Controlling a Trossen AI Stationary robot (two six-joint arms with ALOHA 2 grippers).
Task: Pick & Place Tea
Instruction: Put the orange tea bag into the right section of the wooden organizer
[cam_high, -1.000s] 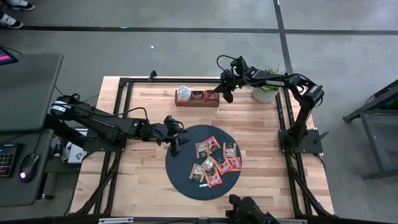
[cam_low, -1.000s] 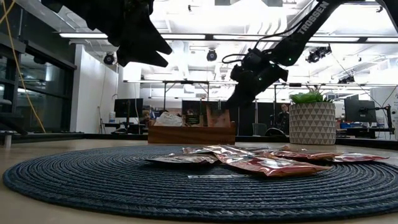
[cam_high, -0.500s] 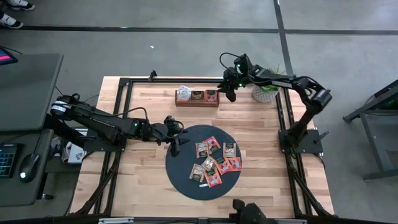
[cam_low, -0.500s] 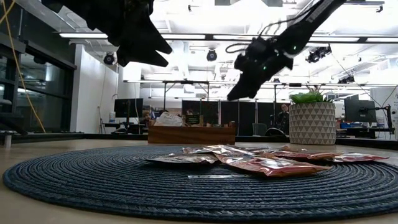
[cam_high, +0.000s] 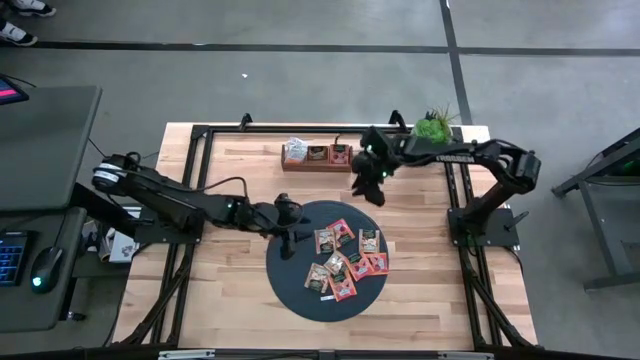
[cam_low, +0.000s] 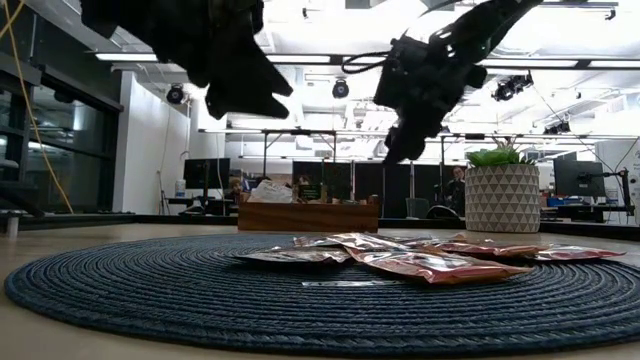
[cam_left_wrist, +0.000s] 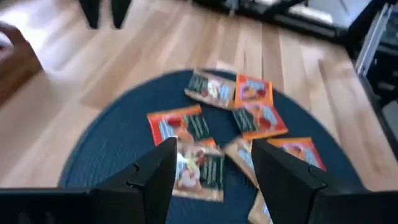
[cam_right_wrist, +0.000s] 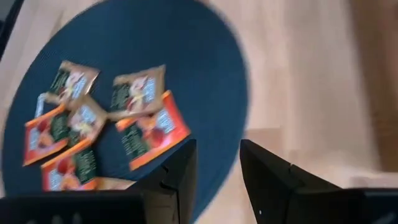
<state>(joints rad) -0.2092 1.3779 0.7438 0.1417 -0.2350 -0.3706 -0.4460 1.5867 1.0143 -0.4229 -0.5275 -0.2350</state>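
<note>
Several small square tea sachets (cam_high: 345, 258), orange, red and brown-green, lie flat in a loose cluster on the right half of a dark round woven mat (cam_high: 296, 288). They also show in the low view (cam_low: 400, 258). My left gripper (cam_high: 288, 240) hangs open over the mat's left part, fingers pointing toward the sachets (cam_left_wrist: 211, 134); nothing is between them (cam_left_wrist: 214, 180). My right gripper (cam_high: 372, 190) is open above the bare wood between the wooden box (cam_high: 317, 157) and the mat's far edge. It looks down on the sachets (cam_right_wrist: 106, 130), and nothing is between its fingers (cam_right_wrist: 217, 168).
The low wooden box (cam_low: 308, 215) stands at the table's far side with a few sachets and a crumpled white thing in it. A potted plant (cam_high: 432, 125) sits at the far right corner. A thin white strip (cam_low: 335, 284) lies on the mat's near part.
My right gripper has swung from over the wooden box's right end toward the table's near edge and now hangs by the mat's far rim, nearer the low camera. My left gripper has edged a little to the right and nearer, toward the sachets. The sachets have stayed put.
</note>
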